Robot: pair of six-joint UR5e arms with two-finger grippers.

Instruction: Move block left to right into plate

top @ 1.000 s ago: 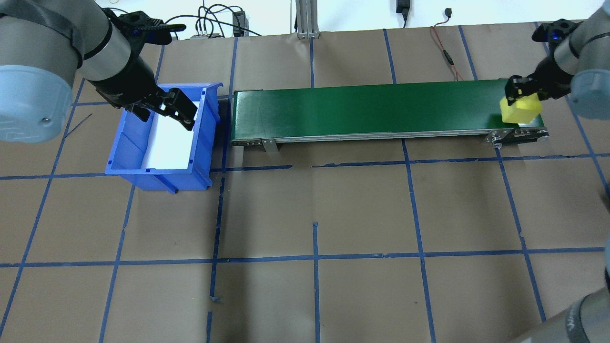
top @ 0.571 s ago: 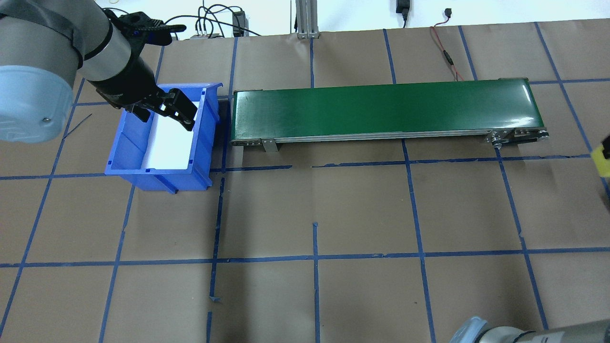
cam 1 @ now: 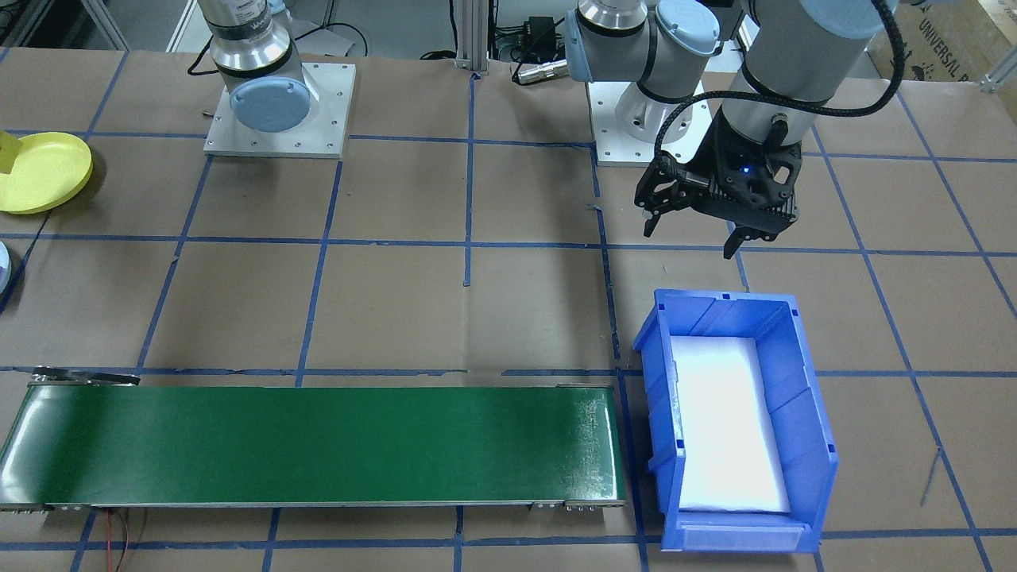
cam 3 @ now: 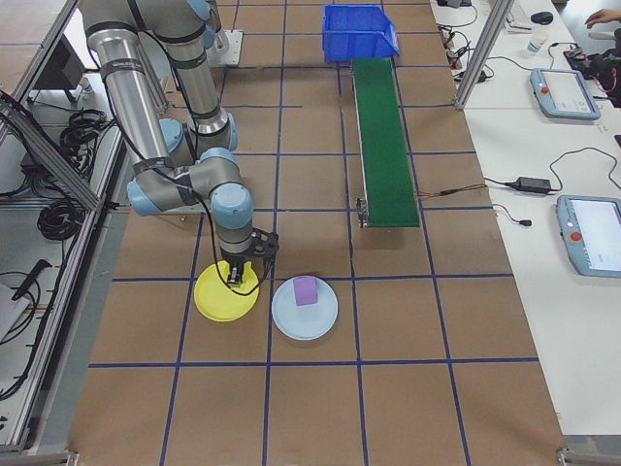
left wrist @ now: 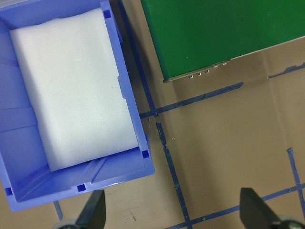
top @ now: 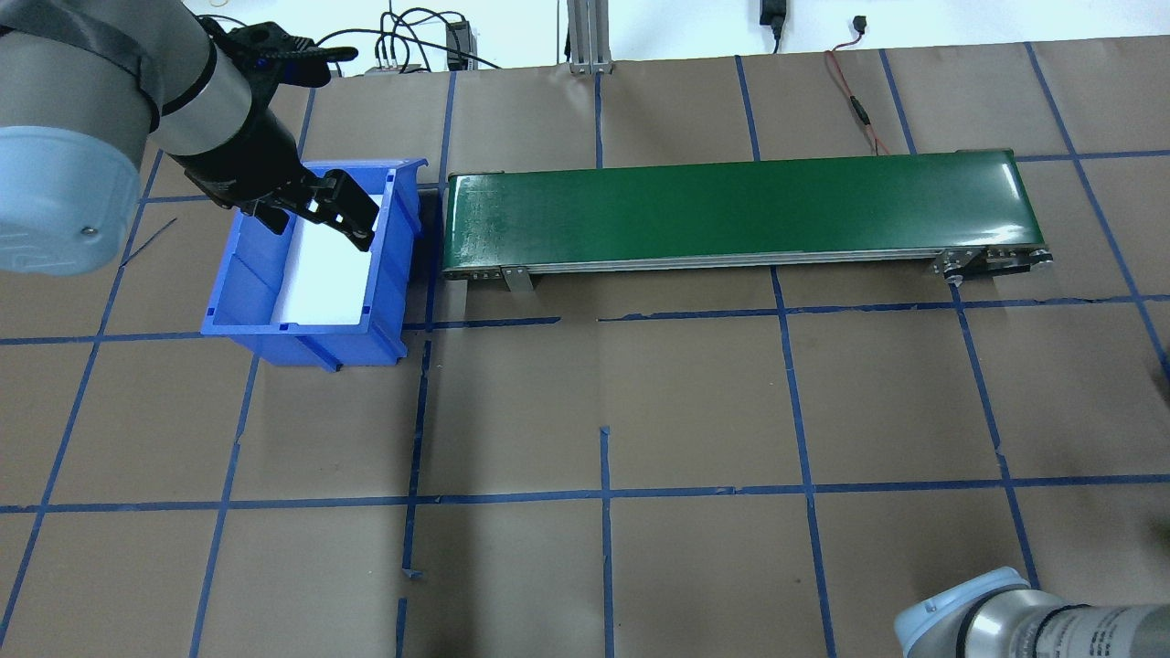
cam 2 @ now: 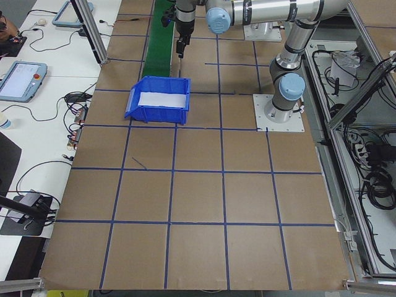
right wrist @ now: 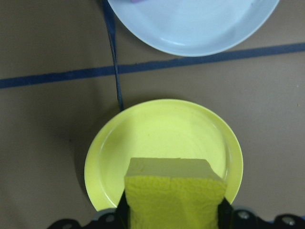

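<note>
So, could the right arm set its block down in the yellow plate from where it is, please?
Probably yes: the right tool holds the block directly above the yellow plate, which is bare, with nothing between them.

yellow block [right wrist: 174, 195]: base cut off | purple block [right wrist: 137, 1]: mostly cropped

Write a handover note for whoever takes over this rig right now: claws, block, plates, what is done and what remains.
Right claw: shut on the yellow block, held above the yellow plate.
Left claw: open and empty, high up beside the blue bin, which holds only white foam.
Green conveyor: nothing on it.
Light blue plate: beside the yellow one, with a purple block on it.
Done: yellow block picked and carried to its plate.
Left: lower, release, withdraw.
</note>
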